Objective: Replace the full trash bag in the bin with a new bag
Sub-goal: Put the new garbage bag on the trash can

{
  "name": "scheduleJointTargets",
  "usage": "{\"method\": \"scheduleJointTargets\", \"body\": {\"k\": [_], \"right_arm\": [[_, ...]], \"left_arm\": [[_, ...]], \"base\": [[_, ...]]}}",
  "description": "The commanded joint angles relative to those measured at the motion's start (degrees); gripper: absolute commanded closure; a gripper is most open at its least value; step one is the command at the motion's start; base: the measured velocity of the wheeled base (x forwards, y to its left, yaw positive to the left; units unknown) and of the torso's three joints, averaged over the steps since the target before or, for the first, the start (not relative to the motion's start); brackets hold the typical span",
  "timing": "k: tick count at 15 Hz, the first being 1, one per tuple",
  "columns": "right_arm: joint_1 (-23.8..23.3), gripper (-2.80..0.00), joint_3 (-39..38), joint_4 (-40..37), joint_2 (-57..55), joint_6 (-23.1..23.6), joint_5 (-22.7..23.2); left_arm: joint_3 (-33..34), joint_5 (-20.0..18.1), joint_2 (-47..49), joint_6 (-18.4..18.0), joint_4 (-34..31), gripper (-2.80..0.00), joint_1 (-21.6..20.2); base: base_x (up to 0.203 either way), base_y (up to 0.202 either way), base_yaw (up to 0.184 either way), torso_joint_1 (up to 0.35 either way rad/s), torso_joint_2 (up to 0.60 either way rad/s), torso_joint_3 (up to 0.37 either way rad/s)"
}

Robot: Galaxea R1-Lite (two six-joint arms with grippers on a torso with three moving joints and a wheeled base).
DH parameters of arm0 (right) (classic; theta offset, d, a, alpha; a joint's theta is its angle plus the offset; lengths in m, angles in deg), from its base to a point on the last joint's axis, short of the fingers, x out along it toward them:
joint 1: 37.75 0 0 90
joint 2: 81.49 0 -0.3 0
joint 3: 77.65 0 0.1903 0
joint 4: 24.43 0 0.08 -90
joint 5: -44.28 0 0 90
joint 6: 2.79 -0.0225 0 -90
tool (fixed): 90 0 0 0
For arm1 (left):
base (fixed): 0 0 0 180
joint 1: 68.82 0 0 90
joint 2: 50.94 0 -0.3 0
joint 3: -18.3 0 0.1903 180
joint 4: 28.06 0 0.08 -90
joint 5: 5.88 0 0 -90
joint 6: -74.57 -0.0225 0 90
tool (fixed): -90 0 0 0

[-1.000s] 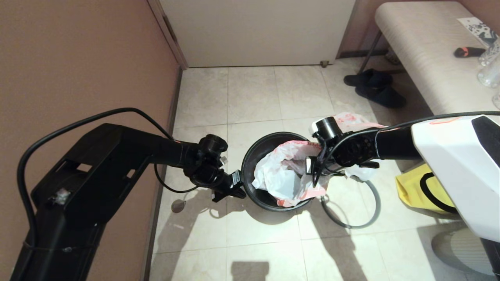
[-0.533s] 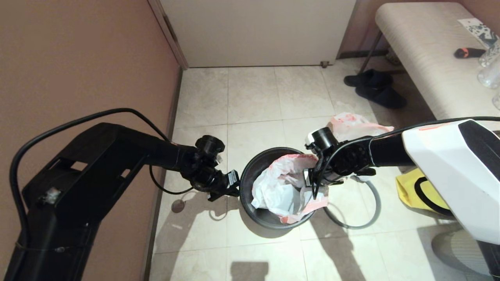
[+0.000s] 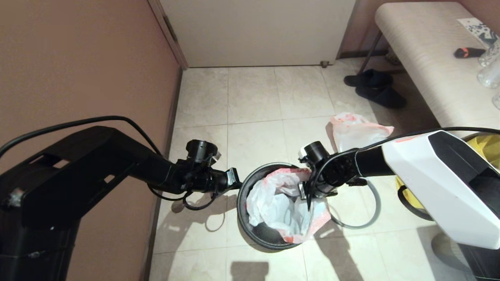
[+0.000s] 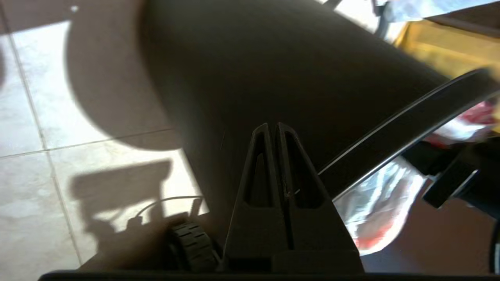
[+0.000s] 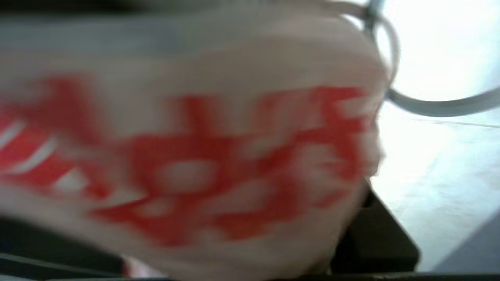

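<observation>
Your right gripper [image 3: 308,193] sits at the bin's [image 3: 250,228] three o'clock rim over the new bag [image 3: 273,203]; its jaws are partly open. The left gripper [image 3: 234,181], pressed shut, touches nine o'clock. The bag is limp and slippery: pinch the red band. Bin and arms have shifted nearer since earlier.

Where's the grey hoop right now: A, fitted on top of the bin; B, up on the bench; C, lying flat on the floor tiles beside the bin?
C: the grey hoop lies on the floor tiles just beside the bin, on the robot's right.
</observation>
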Motion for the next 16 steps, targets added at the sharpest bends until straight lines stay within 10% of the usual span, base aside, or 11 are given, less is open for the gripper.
{"method": "scheduleJointTargets", "body": {"k": [1, 12, 13, 16], "right_arm": [[-0.2, -2.8, -0.6, -0.6, 2.1, -3.8, 3.8], [3.3, -2.8, -1.9, -14.8, 18.9, -8.1, 12.3], [3.5, 0.0, -1.9, -14.8, 18.0, -7.3, 11.6], [4.0, 0.0, -1.0, -14.9, 16.1, -6.8, 10.3]], "left_arm": [[0.2, -0.5, -0.9, 0.2, 0.1, 0.0, -0.8], [-0.5, -0.2, -0.5, 0.1, 0.3, 0.0, -0.6], [-0.5, -0.2, -0.8, 0.1, 0.3, 0.0, -0.9], [-0.5, 1.6, -1.1, 0.0, 0.7, 0.0, -1.9]], "base": [[0.0, 0.0, 0.0, 0.0, 0.0, 0.0], [0.0, 0.0, 0.0, 0.0, 0.0, 0.0], [0.0, 0.0, 0.0, 0.0, 0.0, 0.0], [0.0, 0.0, 0.0, 0.0, 0.0, 0.0]]}}
